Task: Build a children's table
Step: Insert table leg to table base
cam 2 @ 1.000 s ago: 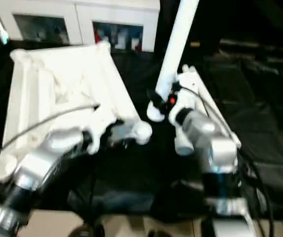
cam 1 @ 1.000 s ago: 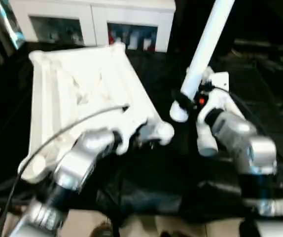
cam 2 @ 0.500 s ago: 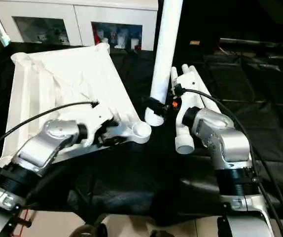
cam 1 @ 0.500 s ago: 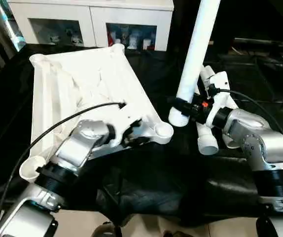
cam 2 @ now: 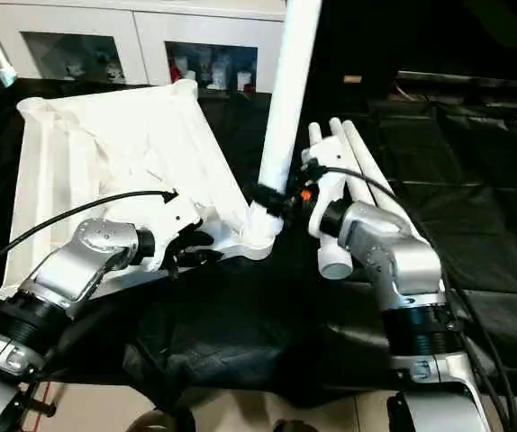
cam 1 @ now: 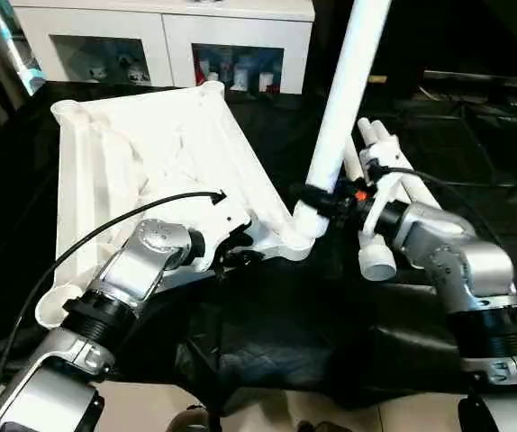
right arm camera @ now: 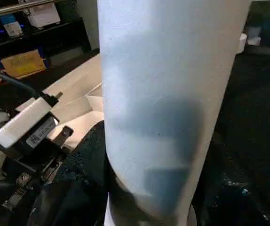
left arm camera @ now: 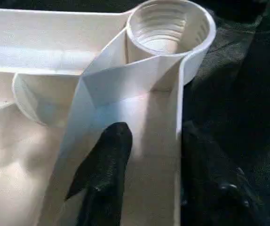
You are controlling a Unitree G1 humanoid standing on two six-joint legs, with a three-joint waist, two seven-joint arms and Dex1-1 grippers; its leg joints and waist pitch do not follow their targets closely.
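Tabletop [cam 1: 150,153] upturned, rim pinched by left gripper [left arm camera: 149,155]; first leg [cam 1: 344,90] clamped in right gripper [cam 1: 326,200], entering corner socket [left arm camera: 170,26]; spare legs [cam 1: 380,180] waiting.

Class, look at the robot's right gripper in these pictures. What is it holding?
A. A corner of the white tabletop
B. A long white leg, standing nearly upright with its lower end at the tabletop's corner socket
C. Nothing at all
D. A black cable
B: the right gripper clasps the leg near its lower end, which sits at the corner socket of the tabletop.
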